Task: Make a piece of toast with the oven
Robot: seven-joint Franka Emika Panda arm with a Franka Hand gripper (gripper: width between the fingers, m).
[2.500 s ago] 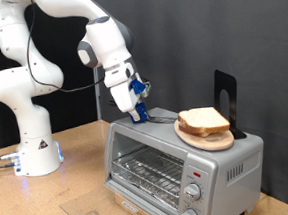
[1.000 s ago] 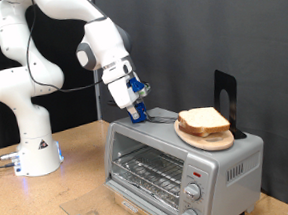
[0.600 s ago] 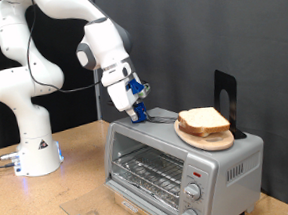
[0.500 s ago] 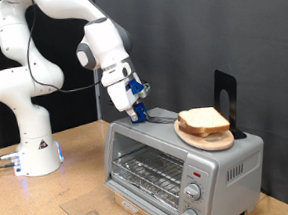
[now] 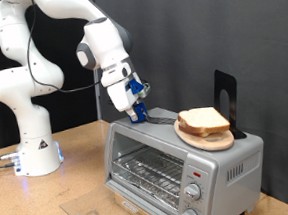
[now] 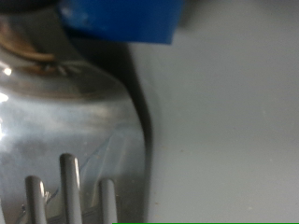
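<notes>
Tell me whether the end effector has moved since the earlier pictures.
No, not noticeably. The end effector now sits in about the same place above the oven top as 2.5 seconds ago; since then it has held steady.

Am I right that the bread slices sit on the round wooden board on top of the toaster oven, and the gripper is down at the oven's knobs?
Not quite. The gripper is not at the knobs; the exterior view shows it over the top of the toaster oven, near its left end. The bread slices do sit on the round wooden board on top.
</notes>
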